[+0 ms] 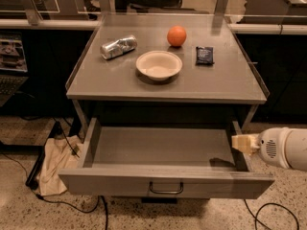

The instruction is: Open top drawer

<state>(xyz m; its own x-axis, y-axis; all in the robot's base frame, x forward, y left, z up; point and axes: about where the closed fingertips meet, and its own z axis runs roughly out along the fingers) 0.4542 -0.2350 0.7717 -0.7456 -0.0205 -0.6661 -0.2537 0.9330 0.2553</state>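
Note:
The top drawer [163, 183] stands pulled far out from under the grey table [225, 83]. Its shallow grey tray [158, 145] is bare inside. A small dark bracket handle [166, 189] sits at the centre of its front. My gripper [243, 143] is at the right side of the drawer, just outside and above its right wall, apart from the handle. Its cream-coloured tip points left, and the white arm body [285, 148] runs off the right edge.
On the table top lie a crushed silver can [118, 47], a cream bowl [159, 65], an orange [176, 35] and a dark packet [205, 55]. A rag [55, 164] and cables [72, 202] lie on the floor at the left. Another cable [266, 212] loops at the lower right.

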